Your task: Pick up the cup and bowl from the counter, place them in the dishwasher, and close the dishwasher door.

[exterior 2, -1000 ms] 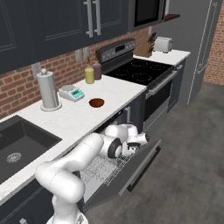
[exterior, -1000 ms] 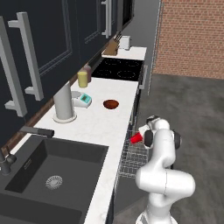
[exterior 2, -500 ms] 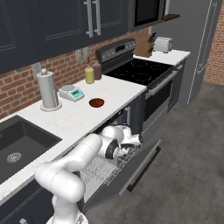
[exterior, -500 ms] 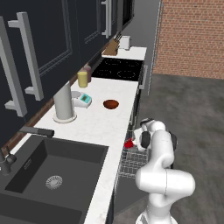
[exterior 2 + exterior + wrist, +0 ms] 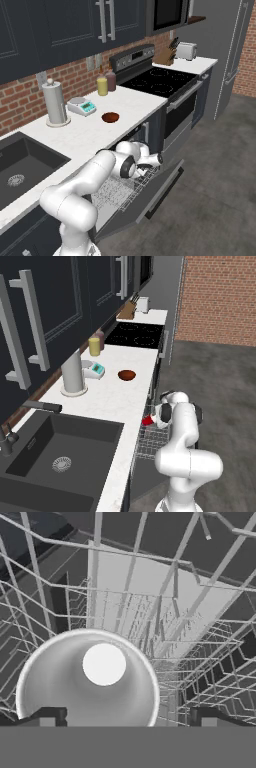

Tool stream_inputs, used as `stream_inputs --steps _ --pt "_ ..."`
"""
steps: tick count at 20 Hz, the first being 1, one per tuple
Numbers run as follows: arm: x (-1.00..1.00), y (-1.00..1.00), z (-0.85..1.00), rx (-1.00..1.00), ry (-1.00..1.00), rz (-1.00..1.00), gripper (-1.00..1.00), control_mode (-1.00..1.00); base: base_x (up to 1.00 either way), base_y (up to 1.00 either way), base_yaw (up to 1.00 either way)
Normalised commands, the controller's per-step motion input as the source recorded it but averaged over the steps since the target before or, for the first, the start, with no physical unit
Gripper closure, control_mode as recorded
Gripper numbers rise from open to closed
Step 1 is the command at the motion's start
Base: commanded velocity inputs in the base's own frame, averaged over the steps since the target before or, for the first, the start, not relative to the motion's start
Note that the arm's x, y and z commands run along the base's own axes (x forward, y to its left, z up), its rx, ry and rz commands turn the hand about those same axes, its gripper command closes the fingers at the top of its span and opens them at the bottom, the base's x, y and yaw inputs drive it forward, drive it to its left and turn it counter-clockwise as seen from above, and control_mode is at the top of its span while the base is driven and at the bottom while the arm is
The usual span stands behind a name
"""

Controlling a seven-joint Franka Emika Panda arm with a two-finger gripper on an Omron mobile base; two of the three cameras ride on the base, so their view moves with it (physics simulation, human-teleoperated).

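The red cup [image 5: 148, 420] sits low at the silver wire rack [image 5: 152, 441] of the open dishwasher. From above its white inside [image 5: 90, 687] lies on the rack wires [image 5: 150, 612]. My gripper [image 5: 127, 719] hangs right over it, open, fingertips [image 5: 47, 717] spread wide. The cup lies off to the left between them, under the left fingertip. My gripper [image 5: 157, 415] is beside the cup at the dishwasher rack. The dark reddish-brown bowl [image 5: 127, 375] rests on the white counter [image 5: 115, 401], also seen as the bowl [image 5: 110, 117]. The dishwasher door [image 5: 150, 197] hangs down, open.
On the counter stand a tall grey cylinder [image 5: 73, 373], a small scale [image 5: 95, 369] and a yellow jar [image 5: 94, 346]. The black sink [image 5: 55, 456] is at the near left, the cooktop [image 5: 137, 335] farther along, with a toaster [image 5: 143, 304] beyond it.
The hand has gone down and in toward the rack with the cup. Its fingers have spread apart and let go of the cup.
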Motion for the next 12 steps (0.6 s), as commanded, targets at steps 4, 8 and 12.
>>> stream_inputs --steps 4,8,12 --pt "-0.46 -0.52 0.13 0.0 0.07 -0.14 -1.0 -1.0 0.0 0.0 0.0" --pt "-0.71 -0.62 0.61 0.01 0.01 -0.1 -1.0 -1.0 0.0 0.0 0.0" --pt "-0.73 -0.44 0.96 0.02 -0.01 -0.03 -1.0 -1.0 0.0 0.0 0.0"
